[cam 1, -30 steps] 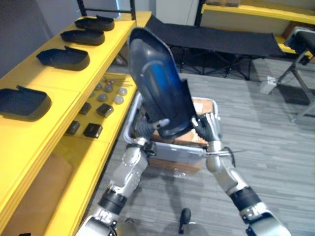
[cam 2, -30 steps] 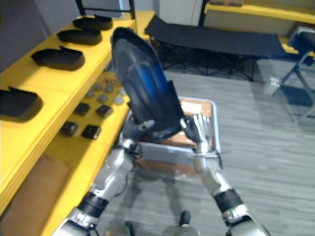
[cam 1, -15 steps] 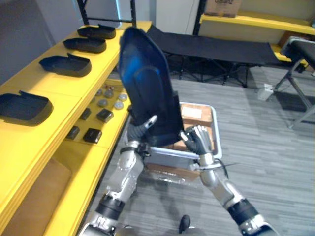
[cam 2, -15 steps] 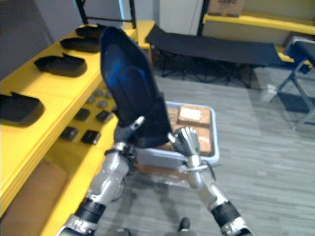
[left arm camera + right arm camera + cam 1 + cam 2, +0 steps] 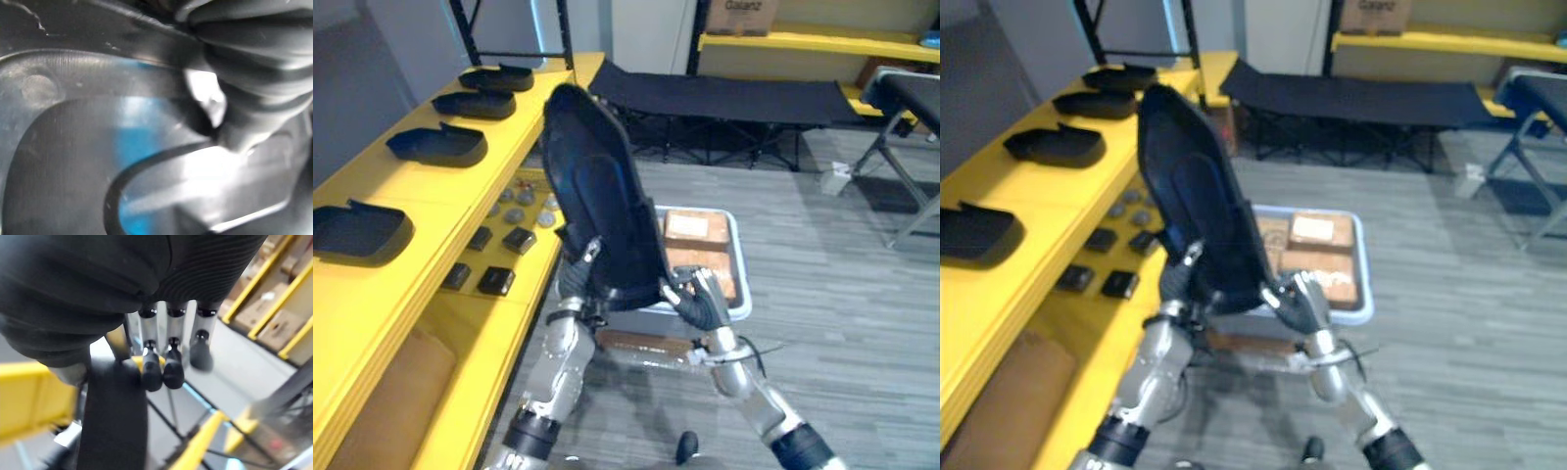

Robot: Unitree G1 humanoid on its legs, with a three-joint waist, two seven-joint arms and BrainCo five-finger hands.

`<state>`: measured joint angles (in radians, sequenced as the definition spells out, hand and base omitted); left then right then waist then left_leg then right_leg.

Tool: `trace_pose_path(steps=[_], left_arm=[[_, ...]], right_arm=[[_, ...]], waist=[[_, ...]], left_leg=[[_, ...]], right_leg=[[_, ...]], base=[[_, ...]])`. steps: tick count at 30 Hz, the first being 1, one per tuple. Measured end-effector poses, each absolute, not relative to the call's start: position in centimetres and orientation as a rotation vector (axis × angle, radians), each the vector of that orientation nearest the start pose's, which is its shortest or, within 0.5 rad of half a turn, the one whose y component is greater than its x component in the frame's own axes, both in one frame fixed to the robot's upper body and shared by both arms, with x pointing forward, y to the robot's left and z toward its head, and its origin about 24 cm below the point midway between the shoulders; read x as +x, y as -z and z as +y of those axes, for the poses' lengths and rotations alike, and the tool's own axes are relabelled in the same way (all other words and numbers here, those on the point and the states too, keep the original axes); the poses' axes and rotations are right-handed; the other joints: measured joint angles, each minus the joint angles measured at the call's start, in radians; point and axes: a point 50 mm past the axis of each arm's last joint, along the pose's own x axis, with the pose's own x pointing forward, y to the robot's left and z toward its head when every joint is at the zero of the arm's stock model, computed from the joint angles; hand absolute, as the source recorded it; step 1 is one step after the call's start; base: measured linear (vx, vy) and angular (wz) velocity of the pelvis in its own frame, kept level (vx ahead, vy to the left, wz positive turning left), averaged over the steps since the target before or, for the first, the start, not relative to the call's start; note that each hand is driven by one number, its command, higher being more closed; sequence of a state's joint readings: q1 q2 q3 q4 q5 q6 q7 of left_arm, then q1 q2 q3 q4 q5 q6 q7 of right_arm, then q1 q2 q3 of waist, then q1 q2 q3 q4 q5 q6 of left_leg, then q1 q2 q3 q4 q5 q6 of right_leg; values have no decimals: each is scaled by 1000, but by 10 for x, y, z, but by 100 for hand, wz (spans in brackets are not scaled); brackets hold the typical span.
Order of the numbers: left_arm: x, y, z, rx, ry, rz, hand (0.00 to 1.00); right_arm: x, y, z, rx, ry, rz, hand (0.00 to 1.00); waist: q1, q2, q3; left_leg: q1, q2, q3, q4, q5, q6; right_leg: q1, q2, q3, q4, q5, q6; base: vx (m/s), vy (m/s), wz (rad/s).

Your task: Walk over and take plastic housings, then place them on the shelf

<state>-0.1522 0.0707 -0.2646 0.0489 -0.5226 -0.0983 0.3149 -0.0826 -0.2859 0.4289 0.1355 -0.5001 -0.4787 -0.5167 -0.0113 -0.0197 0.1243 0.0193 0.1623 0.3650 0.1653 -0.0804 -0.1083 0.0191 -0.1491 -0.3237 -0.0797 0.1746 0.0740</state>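
Note:
A large black plastic housing (image 5: 602, 206) stands upright in front of me, held between both hands above a grey bin. My left hand (image 5: 574, 284) grips its lower left edge, thumb curled over the glossy inner face (image 5: 73, 161). At the lower right edge is my right hand (image 5: 700, 302); its fingers (image 5: 171, 328) are nearly straight, their dark tips beside the housing's rim (image 5: 112, 421). The yellow shelf (image 5: 431, 196) runs along my left.
Several black housings (image 5: 438, 145) lie in a row on the shelf's top level. Small dark blocks (image 5: 496, 281) and round discs (image 5: 519, 201) lie on the level below. The grey bin (image 5: 741, 284) holds cardboard boxes. A black cot (image 5: 724, 93) stands behind it, a metal frame (image 5: 901, 127) far right.
The view has shifted. The housing has moved left and down in the view. My left thumb has closed onto its face. The right hand's fingers have loosened and sit lower on the rim.

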Motion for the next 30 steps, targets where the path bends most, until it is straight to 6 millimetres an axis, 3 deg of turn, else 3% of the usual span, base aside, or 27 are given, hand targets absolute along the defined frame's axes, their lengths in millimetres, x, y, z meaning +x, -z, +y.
trace_pose_path(steps=[5,8,11,13,18,25,28,30], left_arm=[[268,-57,114,-262,-140,-40,100],[265,-58,126,-147,-268,-78,100],[261,-59,140,-82,-376,-102,100],[260,-61,148,-62,-447,-121,100],[256,-71,161,-20,-615,-183,100],[247,-81,175,42,-751,-254,100],[233,-89,183,22,-775,-333,100],[219,-98,183,1,-734,-404,100]], right_arm=[[234,-76,-91,-302,-183,-567,0],[232,-100,-89,-150,-150,-627,0],[231,-126,-101,-47,-108,-688,0],[233,-131,-113,4,-77,-666,0],[236,-126,-144,71,29,-567,0],[220,-115,-185,84,231,-479,0],[208,-89,-204,124,337,-347,0],[195,-55,-211,112,397,-183,0]], waist=[[4,-2,-5],[6,-3,-6],[4,-7,-17],[4,-10,-20],[1,-10,-22],[-21,-9,-23],[-32,-8,-23],[-32,-6,-22]], left_leg=[[20,-2,0,-8,0,0],[28,-4,1,-17,1,-1],[34,-4,2,-19,2,-3],[41,-5,3,-20,2,-3],[70,-6,31,-32,0,-3],[96,-8,62,-56,-1,-5],[97,-9,74,-68,0,-6],[98,-9,82,-70,0,-7]], right_leg=[[18,-1,-1,0,-2,2],[19,-1,0,0,-5,3],[21,-1,0,0,-11,8],[27,-1,1,0,-10,7],[35,0,27,0,-12,9],[31,4,55,0,-14,10],[17,5,64,0,-16,11],[15,7,74,0,-16,11]], base=[[0,0,0],[-45,14,-1],[-10,2,-1],[2,17,-2],[-4,28,-12],[0,12,-13],[4,6,-10],[32,13,-11]])
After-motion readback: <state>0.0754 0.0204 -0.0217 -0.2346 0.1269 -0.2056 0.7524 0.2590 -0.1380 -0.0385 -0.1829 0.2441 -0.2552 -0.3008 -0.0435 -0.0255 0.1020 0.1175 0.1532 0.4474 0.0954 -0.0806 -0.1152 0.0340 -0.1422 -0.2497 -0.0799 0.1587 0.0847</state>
